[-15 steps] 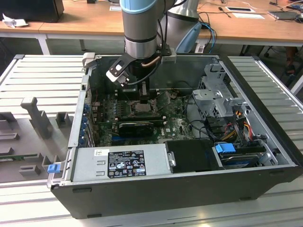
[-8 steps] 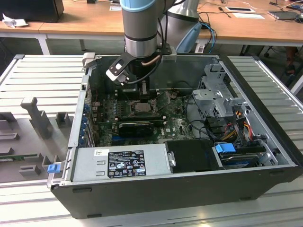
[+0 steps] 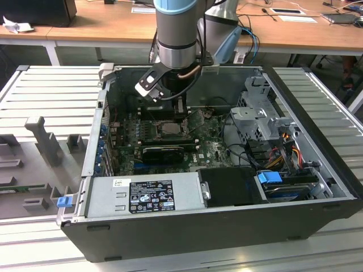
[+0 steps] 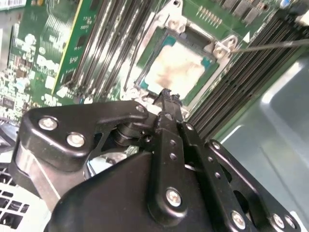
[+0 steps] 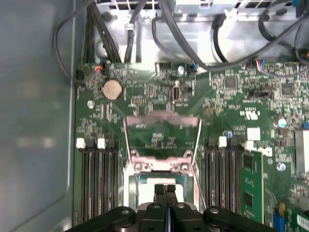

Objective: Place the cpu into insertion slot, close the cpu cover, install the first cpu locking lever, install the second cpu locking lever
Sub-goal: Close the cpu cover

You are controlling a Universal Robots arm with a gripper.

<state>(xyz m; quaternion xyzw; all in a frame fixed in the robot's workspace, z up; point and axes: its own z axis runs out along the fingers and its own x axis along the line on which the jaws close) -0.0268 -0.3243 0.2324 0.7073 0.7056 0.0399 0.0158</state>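
The cpu (image 4: 176,67), a pale silvery-beige square with a faint smudge, lies flat in the insertion slot (image 4: 172,22), whose silvery rim frames it. The cpu cover (image 5: 161,117), a thin metal frame with a square window, stands raised open on its hinge beside the slot. A thin locking lever (image 4: 270,46) sticks out as a bare wire rod past one corner of the slot. My gripper (image 4: 166,94) hovers just above the chip's edge, fingers shut with nothing between them. In the exterior view the gripper (image 3: 170,116) hangs inside the open case over the slot (image 3: 165,130).
The grey power supply box (image 3: 147,192) lies along the case's near wall. A bank of black memory slots sits just in front of the slot. Memory slots (image 5: 96,183) flank the socket. A drive cage (image 3: 261,113) and loose cables (image 3: 278,150) crowd the exterior view's right.
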